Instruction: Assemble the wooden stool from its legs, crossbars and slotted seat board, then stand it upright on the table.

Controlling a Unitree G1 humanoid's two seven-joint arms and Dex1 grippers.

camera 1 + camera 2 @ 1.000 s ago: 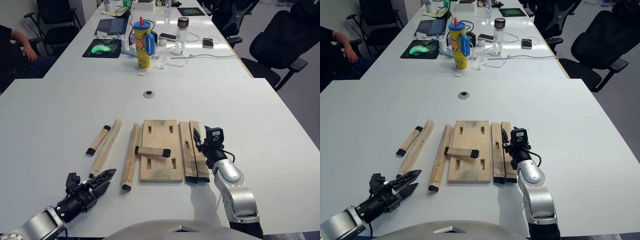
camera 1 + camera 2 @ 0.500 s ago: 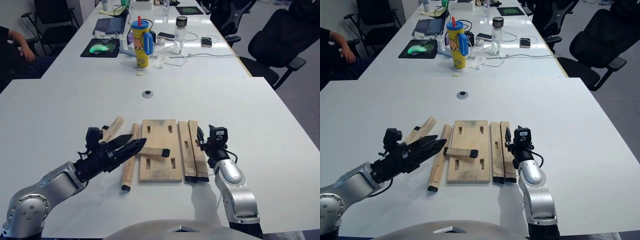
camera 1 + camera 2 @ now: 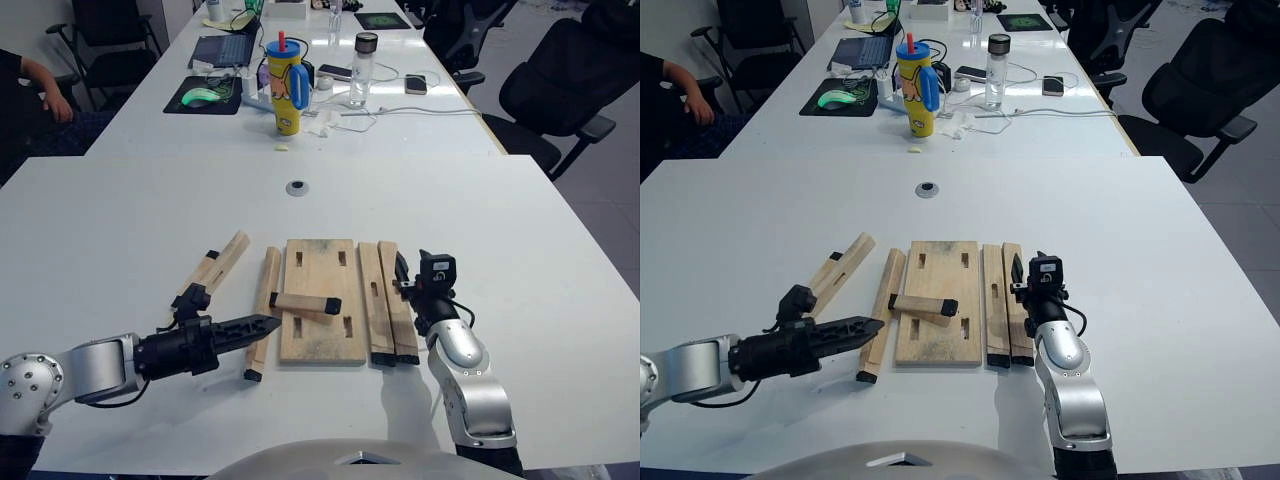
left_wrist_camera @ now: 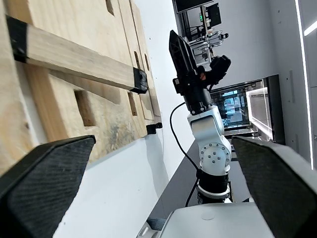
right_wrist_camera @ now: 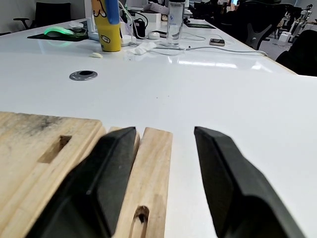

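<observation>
**Stool parts lie loose**

By the table's (image 3: 100, 230) near edge, the left pincer (image 3: 255, 324), spread, points at a leg (image 3: 264, 300) and could shove it askew. The right pincer (image 5: 163, 136), spread, hovers above the outer leg (image 3: 400, 310) right of the slotted seat board (image 3: 320, 265).

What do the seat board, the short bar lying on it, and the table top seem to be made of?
Seat board: bare pale wood, it seems; grain, dark smudges and rough-cut slots show.
Short bar: the same unfinished wood, with a black cap at its end, perhaps rubber or plastic.
Table: smooth white top with soft reflections, probably laminate.
</observation>
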